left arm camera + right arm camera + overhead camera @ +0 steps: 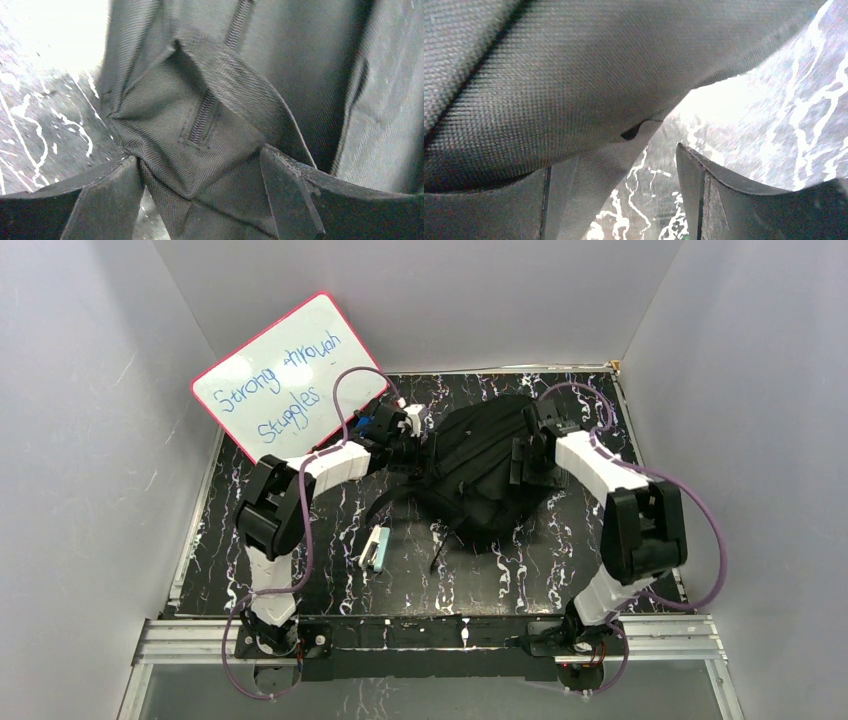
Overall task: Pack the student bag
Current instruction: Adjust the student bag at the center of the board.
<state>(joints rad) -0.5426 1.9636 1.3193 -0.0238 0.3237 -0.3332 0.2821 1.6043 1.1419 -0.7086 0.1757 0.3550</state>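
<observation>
So you're flanking the student bag (pixel 480 475), presumably to open it: left gripper (pixel 200 167) wide, straddling the zipper (pixel 201 120) end, nothing pinched; right gripper (pixel 614 167) wide at its edge.

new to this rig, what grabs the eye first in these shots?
The black student bag slumped in the middle of the marbled table, with the left claw and right claw open at its two sides, fabric between their fingers. Next, the pink-rimmed whiteboard leaning at the back left, with blue handwriting on it.
</observation>
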